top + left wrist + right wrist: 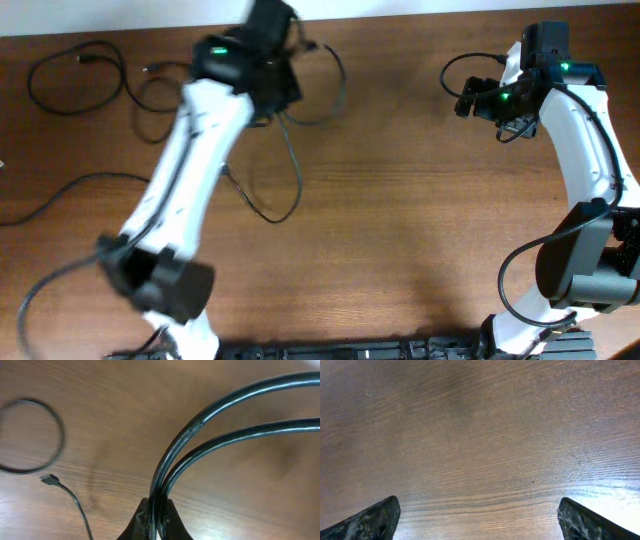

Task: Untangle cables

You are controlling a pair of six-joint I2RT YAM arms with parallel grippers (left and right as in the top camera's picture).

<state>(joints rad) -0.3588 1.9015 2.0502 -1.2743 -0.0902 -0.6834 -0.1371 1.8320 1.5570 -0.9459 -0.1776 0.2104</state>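
cables (161, 482): thin, black, light and limp. they bend freely, the jacket looks smooth and probably slippery, and a fast pull would likely drag neighbouring strands along. left gripper (157, 516) is pressed together on two strands at once, near the far edge of the table (480, 435), left of centre. better hold, in my judgement: a single strand close to a plug end (50, 479). right gripper (479, 515) is spread wide, holding nothing, over bare wood. count: two strands in the pinch, one loose loop (61, 435), one plug seen. overhead total is unclear, at least three runs.
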